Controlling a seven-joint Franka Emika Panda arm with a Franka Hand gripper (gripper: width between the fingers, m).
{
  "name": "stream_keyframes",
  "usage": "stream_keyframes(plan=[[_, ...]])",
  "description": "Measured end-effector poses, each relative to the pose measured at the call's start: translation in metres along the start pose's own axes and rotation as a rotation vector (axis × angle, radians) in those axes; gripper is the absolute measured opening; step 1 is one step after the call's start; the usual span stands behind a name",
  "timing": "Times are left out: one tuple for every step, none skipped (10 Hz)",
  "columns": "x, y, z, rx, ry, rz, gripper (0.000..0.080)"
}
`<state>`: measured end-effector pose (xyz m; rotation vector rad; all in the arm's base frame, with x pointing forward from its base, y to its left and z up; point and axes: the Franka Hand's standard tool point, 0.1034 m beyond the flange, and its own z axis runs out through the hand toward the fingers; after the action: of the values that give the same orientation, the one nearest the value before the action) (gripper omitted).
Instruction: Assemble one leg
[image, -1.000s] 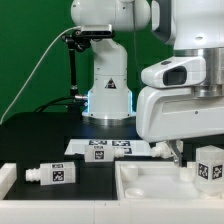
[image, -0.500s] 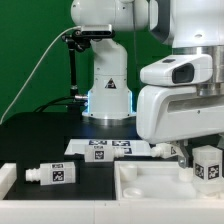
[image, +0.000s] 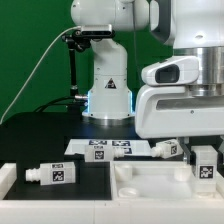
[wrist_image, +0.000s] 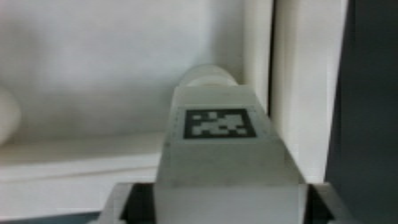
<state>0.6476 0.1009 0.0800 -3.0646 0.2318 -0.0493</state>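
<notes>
Right, on my exterior view, starting well off the tray (image: 158, 196) toward the exterior view's left, a white part (image: 5, 178) sits cut off by the picture's edge. I cannot make out what it is. Closer to the tray, but apart from its end, a lying leg (image: 52, 174) rests on its side on the black counter (image: 40, 140), with its nub pointing away from the tray and a tag sticker facing me.

Behind the tray's far rim, the marker board (image: 108, 149) lies flat, and the arm's base (image: 108, 95) stands farther back. Also behind that rim, just beside the marker board on the exterior view's right, a far leg (image: 165, 150) lies on its side.

At the tray's end on the exterior view's right, the gripped leg (image: 205, 166) stands upright under the arm's big white wrist. It is low over the tray, and I cannot tell whether it touches the tray's floor.

My wrist view looks straight down this leg (wrist_image: 219, 160), with its tag (wrist_image: 219, 122) plainly readable. The gripper (wrist_image: 221, 205) is pinching the leg from both sides. One dark finger (wrist_image: 128, 203) presses each flank, and no gap shows between them and the leg.
</notes>
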Motion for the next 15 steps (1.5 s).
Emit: stream_keyframes(plan=[[0.0, 0.0, 0.001, 0.006, -0.003, 0.12, 0.0287], [0.0, 0.002, 0.002, 0.028, -0.012, 0.282, 0.0287], [-0.001, 0.003, 0.002, 0.069, -0.033, 0.484, 0.0287], [-0.002, 0.0, 0.002, 0.079, -0.047, 0.65, 0.0287], [-0.003, 0.001, 0.003, 0.083, -0.057, 0.76, 0.0287], [-0.003, 0.001, 0.003, 0.085, -0.064, 0.848, 0.0287], [-0.003, 0.001, 0.003, 0.083, -0.066, 0.89, 0.0287], [-0.003, 0.001, 0.004, 0.081, -0.069, 0.948, 0.0287], [-0.003, 0.0, 0.004, 0.082, -0.068, 0.944, 0.0287], [-0.003, 0.0, 0.004, 0.079, -0.061, 0.885, 0.0437], [-0.003, -0.003, 0.003, 0.077, -0.047, 0.754, 0.0566], [-0.003, -0.01, 0.003, 0.067, -0.026, 0.639, 0.0566], [-0.005, -0.017, 0.003, 0.063, -0.021, 0.537, 0.0635], [-0.007, -0.025, 0.001, 0.049, -0.014, 0.501, 0.0645], [-0.008, -0.026, 0.001, 0.053, -0.015, 0.506, 0.0645]])
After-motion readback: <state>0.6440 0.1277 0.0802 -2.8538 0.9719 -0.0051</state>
